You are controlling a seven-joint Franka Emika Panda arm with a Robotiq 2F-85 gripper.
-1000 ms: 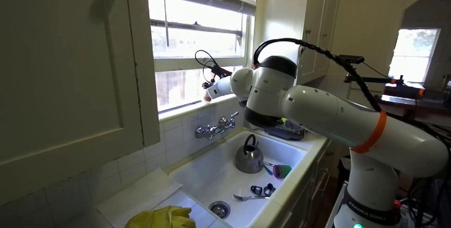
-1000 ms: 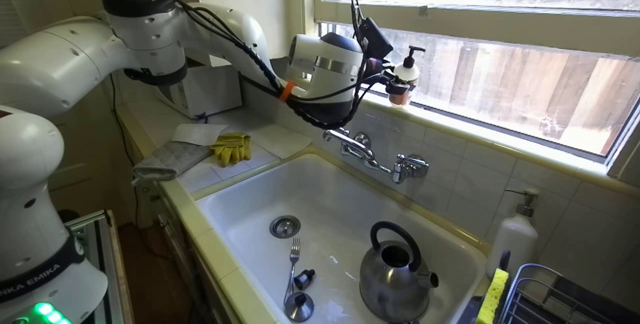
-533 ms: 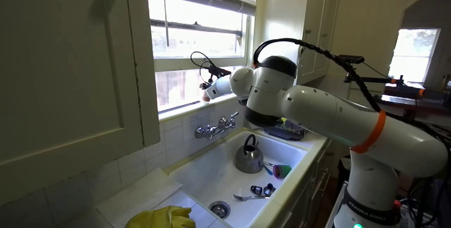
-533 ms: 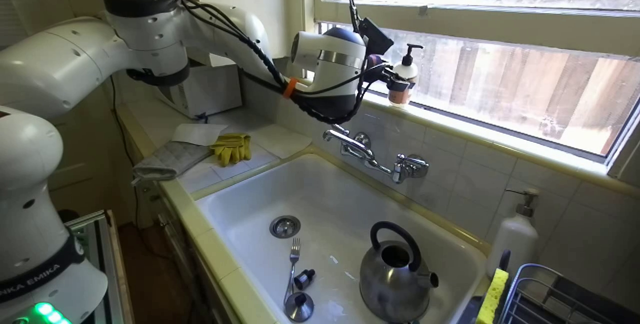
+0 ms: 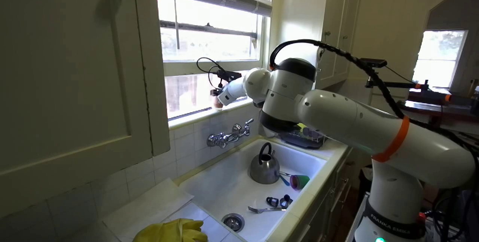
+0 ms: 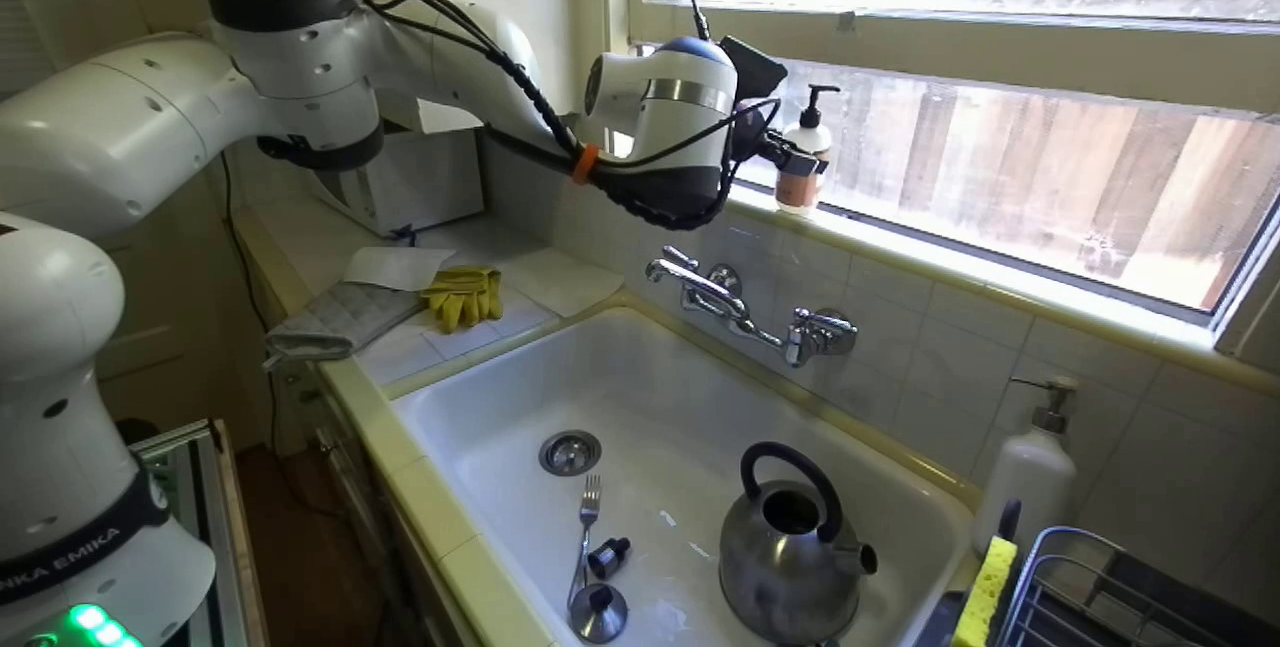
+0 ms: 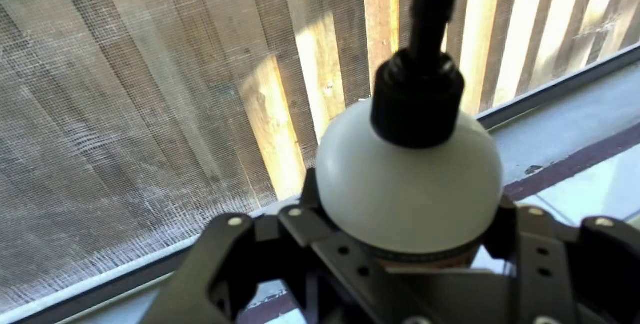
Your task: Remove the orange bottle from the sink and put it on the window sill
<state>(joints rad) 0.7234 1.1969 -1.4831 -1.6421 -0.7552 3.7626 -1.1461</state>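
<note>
Since a second ago the wrist (image 6: 685, 122) has turned a little and the bottle (image 6: 798, 190) has swung nearer to upright, its foot at much the same spot. It is at the sill (image 6: 1110, 305): the foot appears to meet the ledge in both exterior views, and the body leans slightly; whether the ledge bears its full weight I cannot tell. The gripper (image 7: 407, 204) has its fingers (image 7: 501, 229) on either side of the bottle, pinching it round the upper body, well below the black pump (image 7: 417, 98).

Just behind the bottle rises the window screen (image 7: 125, 113), with a sash rail (image 6: 960, 55) higher up. Beneath the sill, taps (image 6: 801, 332) jut from the tiled wall. In an exterior view the arm (image 5: 336, 116) hides part of the rack (image 5: 303, 144), and a black cable (image 5: 337, 50) loops over the arm.

Lower down, the sink (image 6: 620, 367) holds a kettle (image 6: 785, 572), a fork (image 6: 587, 519), a small black piece (image 6: 608, 557), a round steel piece (image 6: 598, 615) and a tipped cup (image 5: 300, 182). The drain (image 6: 570, 453) is near the fork's tines. Gloves (image 6: 462, 297) and a mitt (image 6: 345, 322) lie just beside each other on the counter (image 6: 510, 247). Beyond the sink's opposite end, near the rack, are a white dispenser (image 6: 1030, 472) and a sponge (image 6: 985, 592).
</note>
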